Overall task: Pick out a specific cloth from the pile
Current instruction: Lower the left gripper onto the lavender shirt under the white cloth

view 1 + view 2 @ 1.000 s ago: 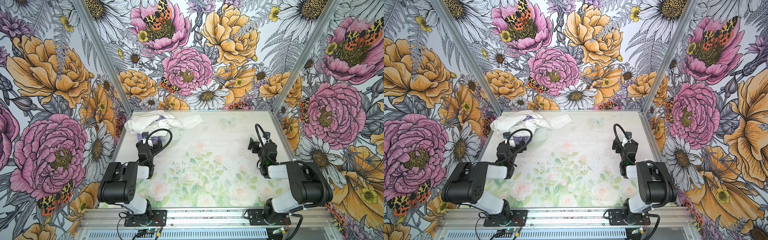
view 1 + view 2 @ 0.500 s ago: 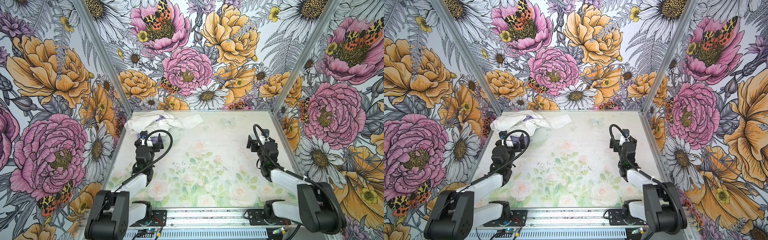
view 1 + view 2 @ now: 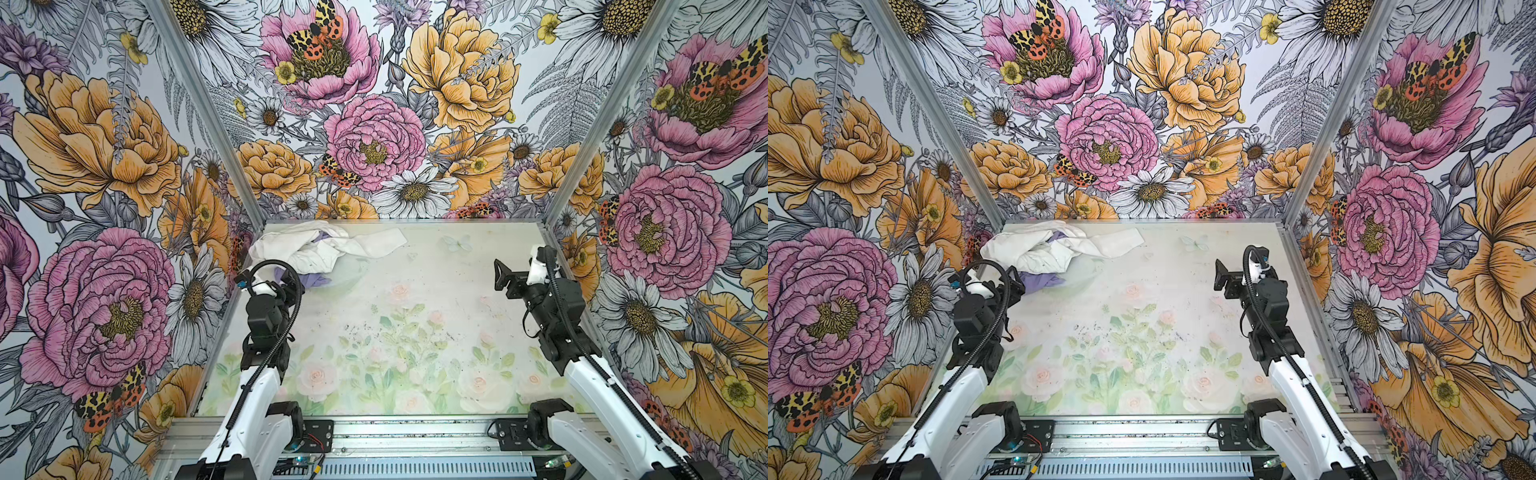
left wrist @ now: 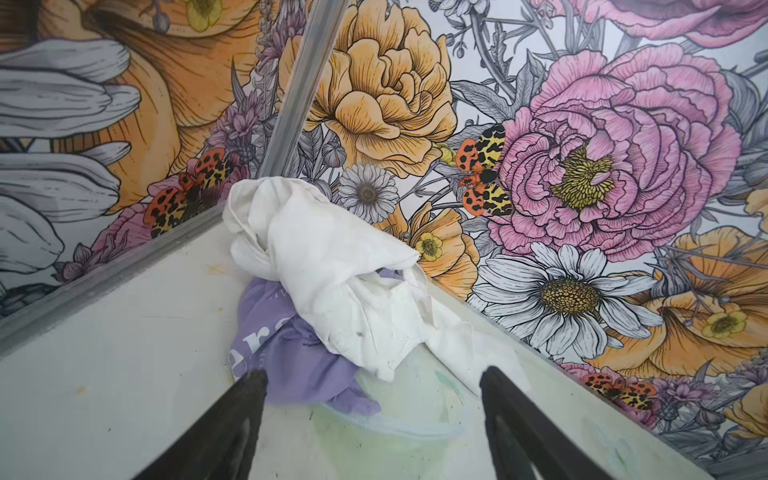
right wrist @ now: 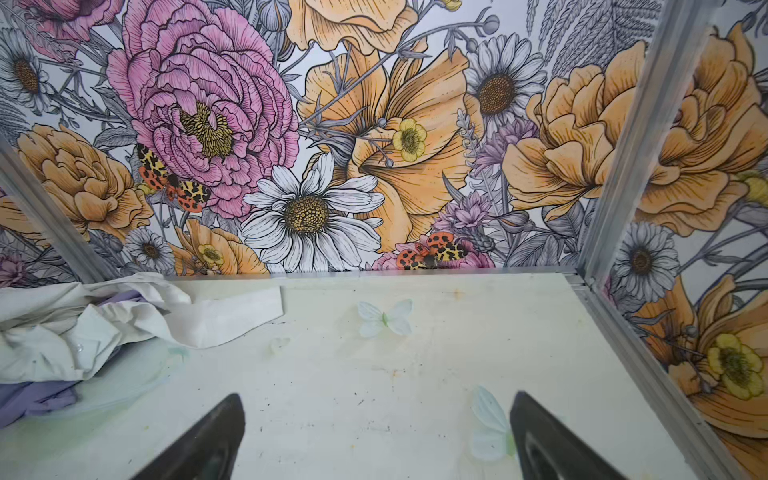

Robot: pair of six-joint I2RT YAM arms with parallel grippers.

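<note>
At the far left corner of the bench (image 3: 415,299) sits the pile (image 3: 303,247), white pieces bunched up, with the cloth (image 4: 291,357) pinned under it. Only its near flap spills out onto bare surface. That flap looks like the one free grab point, so the left gripper (image 4: 374,376) is lined up on it, jaws apart, nothing between them. The right gripper (image 5: 376,405) hangs near the right edge, jaws wide and empty, well apart from the fabric — likely parked to keep clear. My guess at the risk — white layers drag along on the pull.
</note>
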